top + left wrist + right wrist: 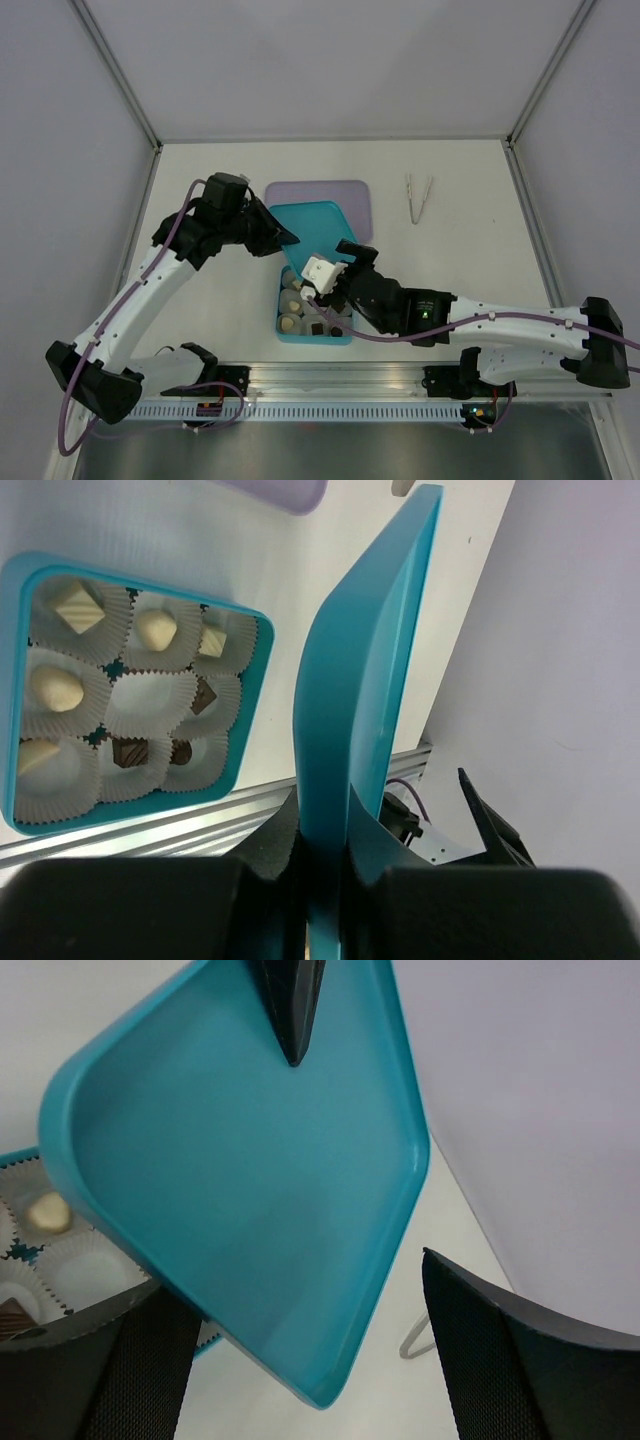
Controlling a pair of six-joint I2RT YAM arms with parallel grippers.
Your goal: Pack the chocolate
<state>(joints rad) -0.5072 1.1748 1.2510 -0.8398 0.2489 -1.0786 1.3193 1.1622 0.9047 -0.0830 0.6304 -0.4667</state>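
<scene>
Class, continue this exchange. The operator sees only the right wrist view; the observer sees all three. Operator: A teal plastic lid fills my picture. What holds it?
Observer: The left pincer, shut on the edge of the teal plastic lid.
Operator: How full is the teal box below?
Observer: It holds nine white paper cups; eight carry chocolate, the centre one is empty.
Operator: Anything beyond the lid?
Observer: A flat lavender tray, partly hidden under it from above.

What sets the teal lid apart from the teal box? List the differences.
The lid hangs tilted above the table, clamped by the left gripper; the box lies flat on it. The lid is empty; the box holds paper cups with chocolate. Both are teal with rounded corners.
</scene>
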